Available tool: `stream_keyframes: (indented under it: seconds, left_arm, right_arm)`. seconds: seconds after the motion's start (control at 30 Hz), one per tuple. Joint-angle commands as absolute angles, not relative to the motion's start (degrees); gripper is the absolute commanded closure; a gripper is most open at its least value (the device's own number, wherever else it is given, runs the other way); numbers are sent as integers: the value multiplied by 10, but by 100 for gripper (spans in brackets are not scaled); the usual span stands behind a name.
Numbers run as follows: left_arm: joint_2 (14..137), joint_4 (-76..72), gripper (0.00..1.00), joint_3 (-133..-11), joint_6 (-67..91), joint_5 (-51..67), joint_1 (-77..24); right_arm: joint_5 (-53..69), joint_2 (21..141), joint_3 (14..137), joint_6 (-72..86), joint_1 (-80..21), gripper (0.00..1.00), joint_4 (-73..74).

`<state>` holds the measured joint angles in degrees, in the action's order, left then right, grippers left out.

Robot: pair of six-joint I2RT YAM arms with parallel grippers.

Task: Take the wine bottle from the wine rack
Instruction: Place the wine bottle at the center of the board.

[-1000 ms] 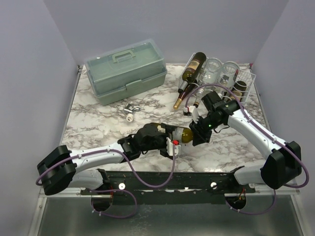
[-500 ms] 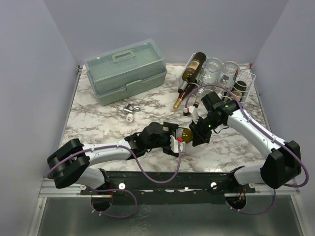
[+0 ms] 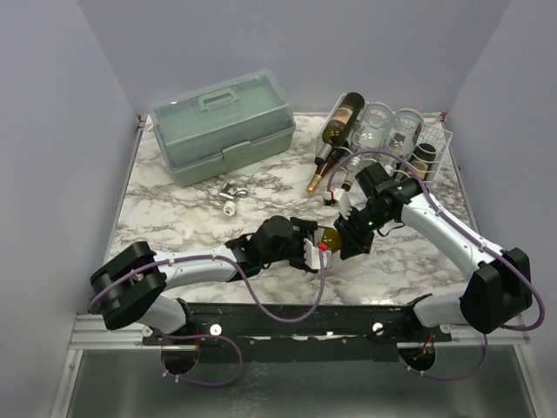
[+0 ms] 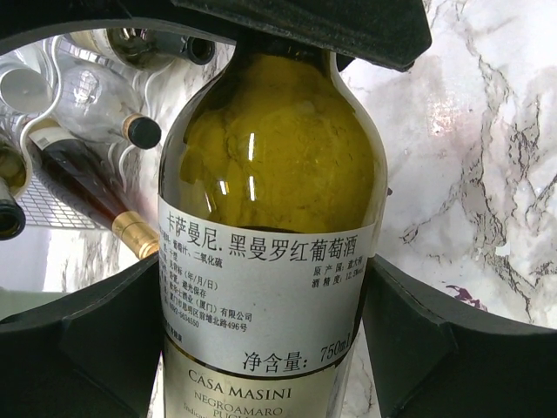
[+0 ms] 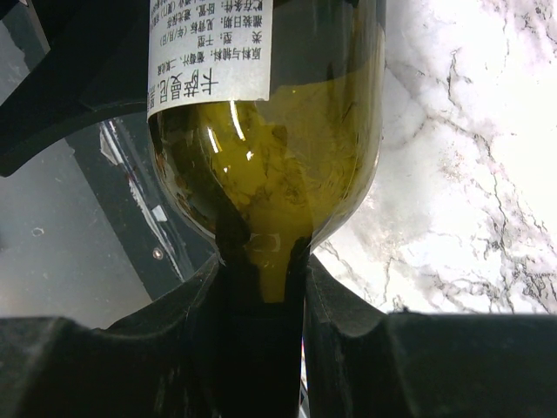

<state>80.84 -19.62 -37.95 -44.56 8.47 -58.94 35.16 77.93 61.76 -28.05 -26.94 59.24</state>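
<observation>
A green wine bottle (image 3: 329, 235) with a white label lies off the rack, held low over the marble table near its front middle. My left gripper (image 3: 305, 248) is shut on its body; in the left wrist view the bottle (image 4: 270, 174) fills the space between my fingers (image 4: 78, 348). My right gripper (image 3: 348, 233) is shut on the neck; in the right wrist view the bottle's shoulder (image 5: 270, 157) rises from my closed fingers (image 5: 348, 305). The white wire wine rack (image 3: 439, 139) stands at the back right, apart from both grippers.
Several other bottles (image 3: 342, 117) and clear glasses (image 3: 379, 122) lie in and against the rack. A grey-green toolbox (image 3: 222, 122) stands at the back left. A small metal piece (image 3: 231, 198) lies on the marble in front of the toolbox.
My left arm has moved down a little and closed its gripper on the bottle's body. The right gripper has held its place on the neck.
</observation>
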Motion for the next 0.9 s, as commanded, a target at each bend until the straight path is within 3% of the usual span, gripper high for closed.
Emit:
stream_keyframes:
  seconds: [0.0, 0.13, 0.17, 0.2, 0.27, 0.3, 0.67, 0.87]
  left_arm:
    - [817, -208, 24, -391, -456, 65, -589]
    - [820, -207, 40, -394, -458, 68, -590]
    - [821, -207, 50, -394, -456, 70, -590]
    - [822, -207, 70, -395, -455, 72, -591]
    - [824, -206, 97, -396, -453, 72, -591]
    - [825, -207, 100, -395, -452, 72, -592]
    - [826, -210, 100, -390, -394, 93, -593]
    - [830, -228, 100, -385, -366, 96, -593]
  right_arm:
    - [408, 778, 621, -284, -273, 100, 559]
    - [409, 784, 619, -283, -274, 100, 558]
    - [410, 786, 618, -283, -273, 100, 557]
    - [410, 788, 618, -281, -274, 100, 556]
    - [412, 792, 615, -278, -273, 98, 554]
    - [412, 794, 615, -277, -273, 94, 552]
    - [423, 807, 612, -275, -273, 44, 553]
    - [420, 800, 612, -270, -273, 27, 552]
